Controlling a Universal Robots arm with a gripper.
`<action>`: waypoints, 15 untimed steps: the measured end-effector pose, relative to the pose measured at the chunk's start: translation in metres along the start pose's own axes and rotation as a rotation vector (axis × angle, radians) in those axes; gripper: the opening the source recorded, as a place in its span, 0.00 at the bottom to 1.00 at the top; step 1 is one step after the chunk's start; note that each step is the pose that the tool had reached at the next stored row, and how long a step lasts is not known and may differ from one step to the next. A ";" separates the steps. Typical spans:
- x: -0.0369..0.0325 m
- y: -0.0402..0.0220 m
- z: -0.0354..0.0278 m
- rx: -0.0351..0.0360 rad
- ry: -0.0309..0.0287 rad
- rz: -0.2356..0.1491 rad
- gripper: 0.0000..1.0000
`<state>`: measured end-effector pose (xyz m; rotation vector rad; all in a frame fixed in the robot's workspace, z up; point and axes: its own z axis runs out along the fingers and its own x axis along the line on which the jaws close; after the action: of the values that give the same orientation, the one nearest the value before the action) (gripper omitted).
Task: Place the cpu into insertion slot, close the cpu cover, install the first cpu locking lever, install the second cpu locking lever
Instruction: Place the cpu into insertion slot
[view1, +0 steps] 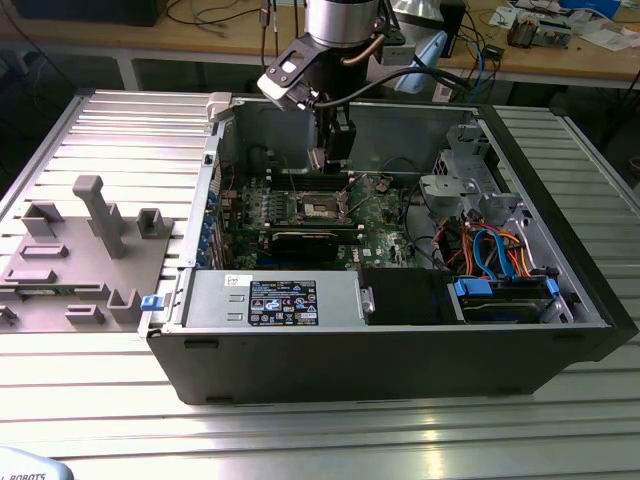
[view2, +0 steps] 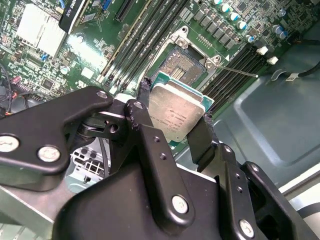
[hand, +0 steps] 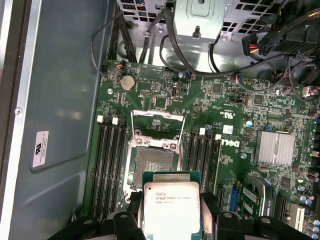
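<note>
We see the gripper clamped on the cpu. Its two black fingers press on opposite edges of the chip, and the dull silver top faces the camera in both wrist views. The cpu hangs above the green board, close to the insertion slot but not seated in it, and the slot's dark contact field lies bare. The cpu cover stands swung up on the side of the slot away from the chip. A thin wire lever juts out beside the socket over the long black memory slots, which flank the socket on both sides. Nearby on the board are a finned silver heatsink and a coin battery, with black cables looping past the board's edge. In the exterior view the arm reaches down into the open computer case, which lies on the ribbed metal counter. A grey fixture plate sits at the exterior view's left.
</note>
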<state>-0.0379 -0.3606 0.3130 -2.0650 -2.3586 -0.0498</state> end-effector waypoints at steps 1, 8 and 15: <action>0.0000 0.0000 0.0000 0.0001 0.0000 0.000 0.55; 0.0000 -0.0001 0.0021 0.0000 0.0000 0.000 0.55; -0.0001 -0.0002 0.0058 0.0000 -0.0001 0.000 0.55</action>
<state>-0.0380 -0.3606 0.3072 -2.0650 -2.3586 -0.0497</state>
